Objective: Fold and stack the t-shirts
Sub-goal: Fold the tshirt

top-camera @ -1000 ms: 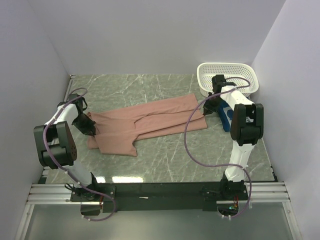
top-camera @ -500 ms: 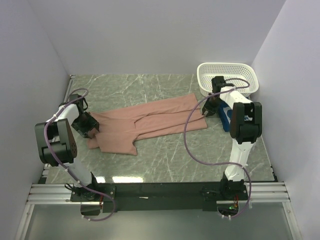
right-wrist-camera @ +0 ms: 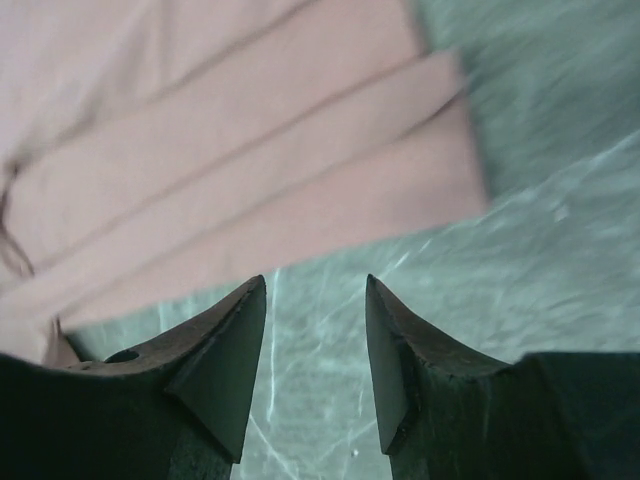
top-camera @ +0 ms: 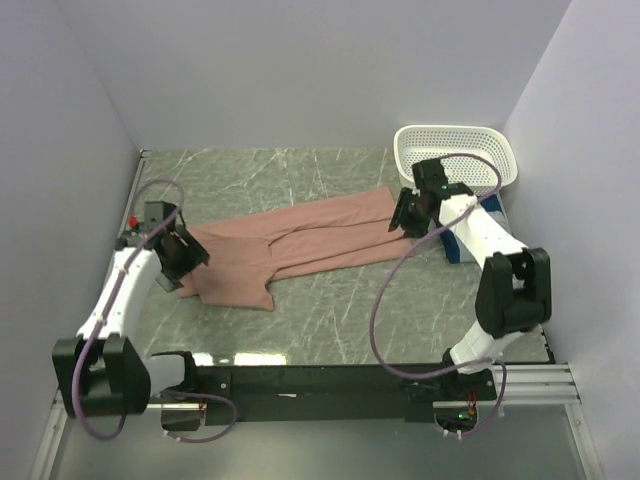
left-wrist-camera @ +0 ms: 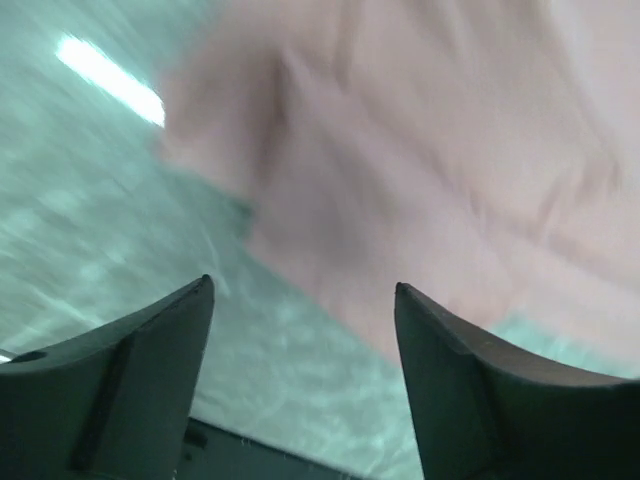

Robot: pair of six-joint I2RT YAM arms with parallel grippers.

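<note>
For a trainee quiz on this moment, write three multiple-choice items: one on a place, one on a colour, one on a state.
1. Where on the table does the white basket stand?
A) far right corner
B) near left corner
C) centre, on the cloth

2. What colour is the long folded t-shirt?
A) blue
B) dusty pink
C) yellow

3. How does the left pincer stand?
A) shut on the cloth
B) open, holding nothing
C) shut on a basket rim

Key:
1 A: the top view shows it where the far and right walls meet.
2 B: the cloth is pink in every view.
3 B: the left wrist view shows the jaws apart with nothing between them.
</note>
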